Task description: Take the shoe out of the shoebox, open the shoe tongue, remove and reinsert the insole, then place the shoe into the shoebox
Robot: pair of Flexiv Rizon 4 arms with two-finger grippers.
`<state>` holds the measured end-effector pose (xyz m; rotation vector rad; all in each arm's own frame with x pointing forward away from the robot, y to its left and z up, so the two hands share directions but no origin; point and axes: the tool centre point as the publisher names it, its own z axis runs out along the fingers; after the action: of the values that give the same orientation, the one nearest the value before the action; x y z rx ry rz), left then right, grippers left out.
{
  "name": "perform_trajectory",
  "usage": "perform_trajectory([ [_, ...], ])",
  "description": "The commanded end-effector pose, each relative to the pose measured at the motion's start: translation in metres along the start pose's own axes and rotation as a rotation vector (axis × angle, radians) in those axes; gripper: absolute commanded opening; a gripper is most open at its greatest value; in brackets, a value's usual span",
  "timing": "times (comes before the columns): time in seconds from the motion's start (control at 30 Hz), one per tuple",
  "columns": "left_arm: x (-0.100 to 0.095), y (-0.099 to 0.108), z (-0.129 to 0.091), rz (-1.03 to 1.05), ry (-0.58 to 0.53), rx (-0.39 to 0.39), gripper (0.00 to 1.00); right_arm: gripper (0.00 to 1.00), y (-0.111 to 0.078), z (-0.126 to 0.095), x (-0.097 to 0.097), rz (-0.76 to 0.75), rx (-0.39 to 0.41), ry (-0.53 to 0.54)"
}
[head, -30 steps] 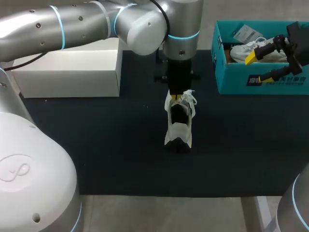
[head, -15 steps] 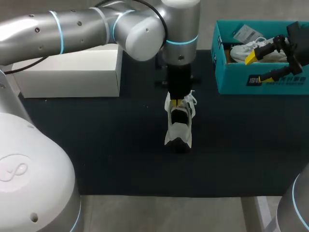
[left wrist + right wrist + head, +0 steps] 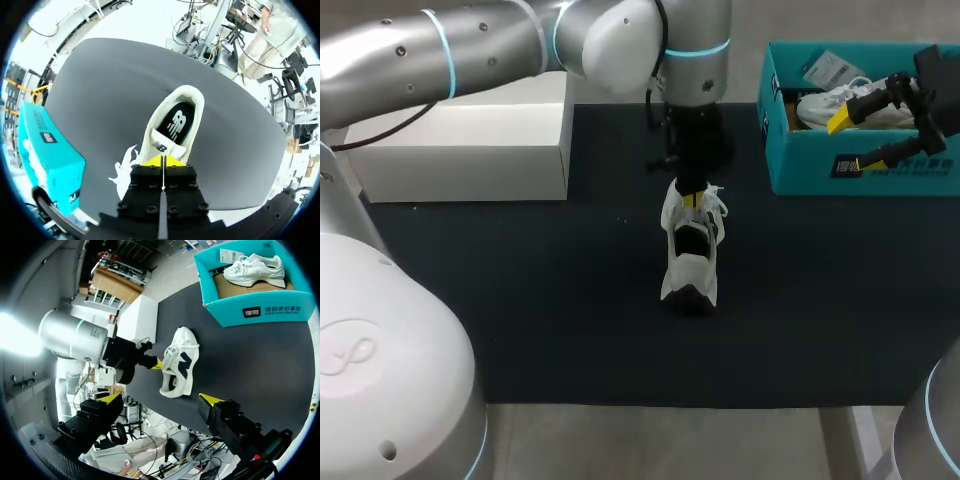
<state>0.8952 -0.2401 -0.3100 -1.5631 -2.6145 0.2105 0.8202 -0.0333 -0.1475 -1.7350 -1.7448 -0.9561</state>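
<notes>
At mid-tabletop (image 3: 570,300) the shoe (image 3: 690,258) stood clear of the shoebox (image 3: 800,175), the left gripper (image 3: 692,200) clenched on its tongue (image 3: 161,146), the right gripper (image 3: 845,143) released. Tongue-opening looked in hand; next, the insole (image 3: 179,122) needed pinching out.

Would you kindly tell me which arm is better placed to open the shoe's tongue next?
Left, likely: the left gripper sits at the tongue of the shoe, while the right gripper hangs open by the shoebox, well apart from that shoe.
</notes>
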Motion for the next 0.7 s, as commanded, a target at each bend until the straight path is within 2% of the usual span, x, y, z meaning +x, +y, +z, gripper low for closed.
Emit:
perform_trajectory([
  [0.03,0.005,0.001,-0.003,-0.146,-0.089,0.041,0.0,1.0,0.0,0.001,0.0,0.001,0.0,-0.002],
  [0.53,0.005,0.001,-0.003,-0.146,-0.089,0.041,0.0,1.0,0.0,0.001,0.0,0.001,0.0,-0.002],
  [0.6,0.009,0.004,-0.008,-0.297,-0.001,0.066,0.0,1.0,0.0,0.001,0.0,0.001,0.0,-0.002],
  [0.63,0.012,0.004,-0.011,-0.348,-0.006,0.097,0.0,1.0,0.0,0.001,0.0,0.001,0.0,-0.002],
  [0.67,0.013,0.002,-0.013,-0.43,0.05,0.08,0.0,1.0,0.0,0.001,0.0,0.001,0.0,-0.002],
  [0.7,0.014,-0.003,-0.014,-0.479,0.043,0.083,0.0,1.0,0.0,0.001,0.0,0.001,0.0,-0.002],
])
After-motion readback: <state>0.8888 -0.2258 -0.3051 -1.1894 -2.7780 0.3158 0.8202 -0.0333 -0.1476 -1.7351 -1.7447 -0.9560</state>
